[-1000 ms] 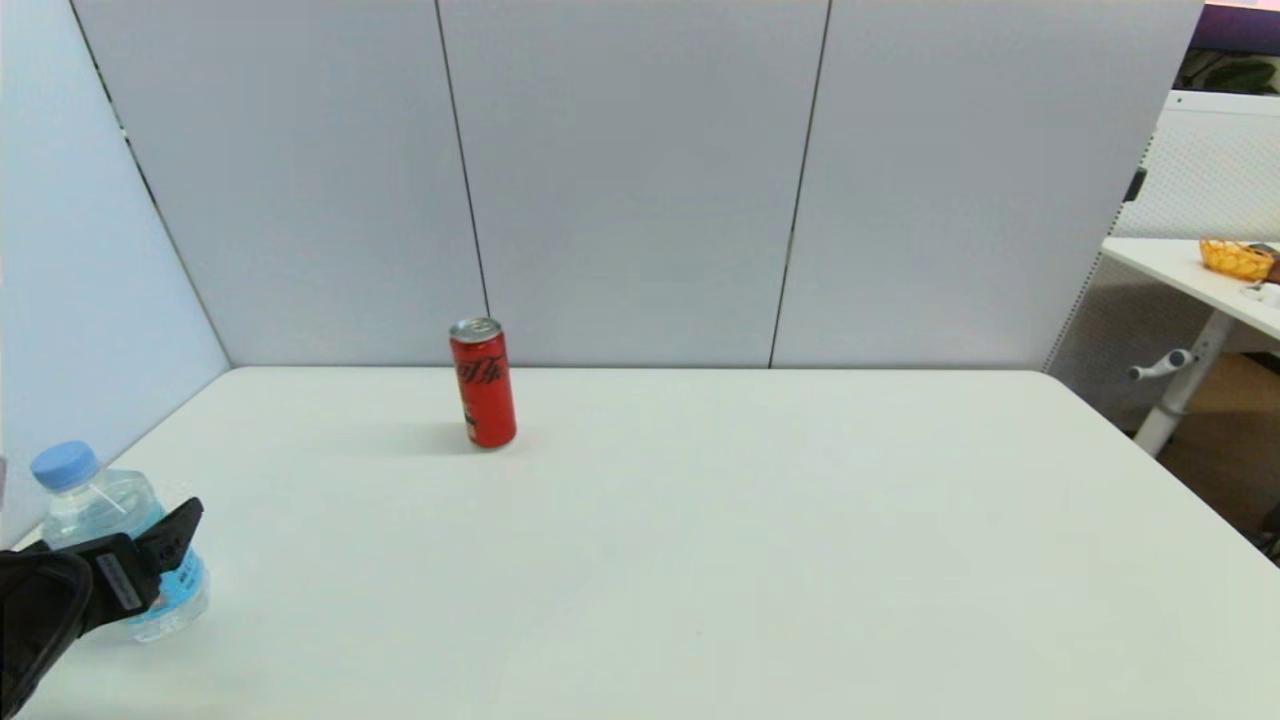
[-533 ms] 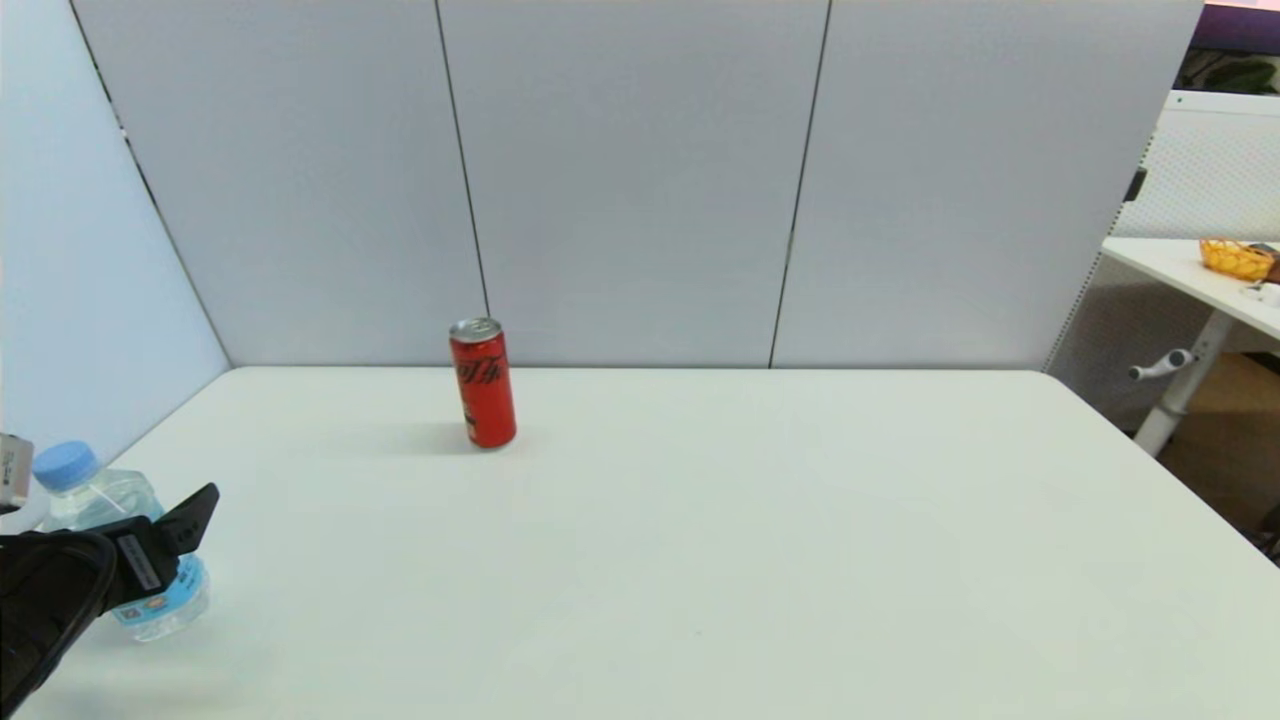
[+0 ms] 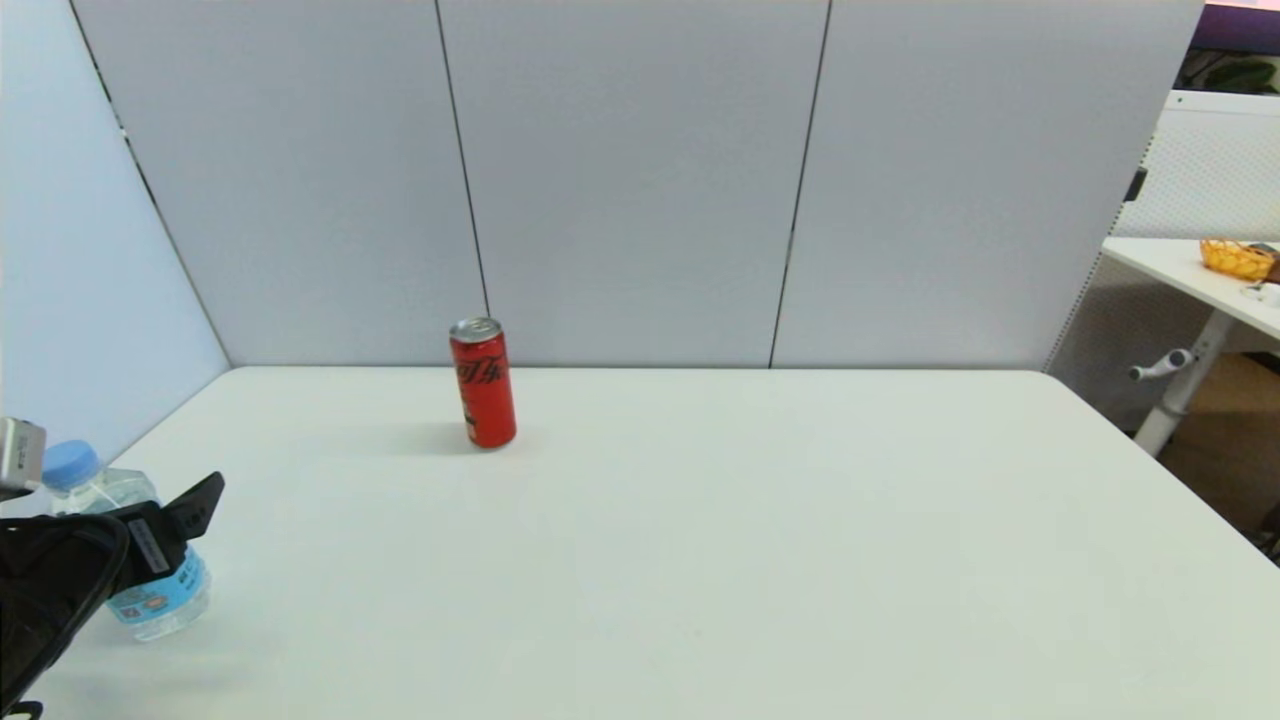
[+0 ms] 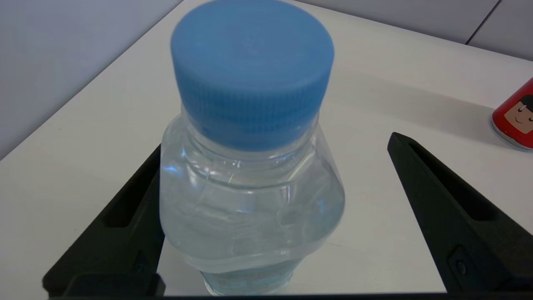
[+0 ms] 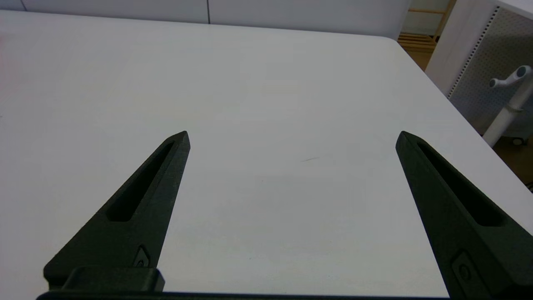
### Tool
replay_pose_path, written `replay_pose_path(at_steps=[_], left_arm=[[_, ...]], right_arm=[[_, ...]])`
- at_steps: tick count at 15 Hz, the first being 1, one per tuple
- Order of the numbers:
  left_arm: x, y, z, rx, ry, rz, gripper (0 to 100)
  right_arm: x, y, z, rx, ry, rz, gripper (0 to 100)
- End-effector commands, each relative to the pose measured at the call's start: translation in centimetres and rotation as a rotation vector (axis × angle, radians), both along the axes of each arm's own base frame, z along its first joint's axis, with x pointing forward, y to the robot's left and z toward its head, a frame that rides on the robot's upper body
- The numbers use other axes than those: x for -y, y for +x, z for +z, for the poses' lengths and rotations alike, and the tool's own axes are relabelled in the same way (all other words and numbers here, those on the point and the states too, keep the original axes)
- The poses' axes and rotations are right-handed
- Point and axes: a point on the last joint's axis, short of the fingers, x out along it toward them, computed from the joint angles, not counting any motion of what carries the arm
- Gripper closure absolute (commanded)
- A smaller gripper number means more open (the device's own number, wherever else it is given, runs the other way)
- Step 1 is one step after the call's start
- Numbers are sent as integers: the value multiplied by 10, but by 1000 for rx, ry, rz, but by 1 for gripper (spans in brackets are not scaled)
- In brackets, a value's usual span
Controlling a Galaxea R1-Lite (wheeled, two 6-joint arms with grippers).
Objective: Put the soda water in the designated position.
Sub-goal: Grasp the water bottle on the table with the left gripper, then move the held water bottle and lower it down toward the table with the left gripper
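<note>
The left gripper (image 4: 275,143), two long black tapering fingers, is spread wide around the soda water (image 4: 250,158), a small clear plastic bottle with a light-blue screw cap and sky-blue label. One finger (image 4: 137,208) lies close against the bottle's side; the other stands apart from it. Nothing is clamped. The bottle stands at the near left corner of the white table (image 3: 700,560), its long axis vertical, cap upward, leaning perhaps slightly. A slim red drink can (image 3: 483,383) stands well apart, towards the back wall. The right gripper (image 5: 291,137) hangs open over bare tabletop. Closing, lifting, carrying and setting down all seem left to do.
</note>
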Motion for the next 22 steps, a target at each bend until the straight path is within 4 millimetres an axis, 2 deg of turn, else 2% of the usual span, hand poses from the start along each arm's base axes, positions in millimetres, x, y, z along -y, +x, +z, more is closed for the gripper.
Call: replay_pose_path(at_steps=[1,4,5,11,17,22], left_arm=[[-1,5,-1,1,5,2,0],[-1,9,2,7,18,-1,0],[-1,10,2,5,23,-4,100],[-1,10,2,6,25,-5,100],[-2,21,25,83,90,-24,100],[22,37,46,122,76,-222,100]], right_arm=[[0,0,0,1,-1,2,0],[0,0,0,1,-1,0,0],[0,0,0,1,-1,2,0],[0,0,0,1,-1,0,0],[0,0,0,1,-1,2,0],[0,0,0,1,-1,0,0]])
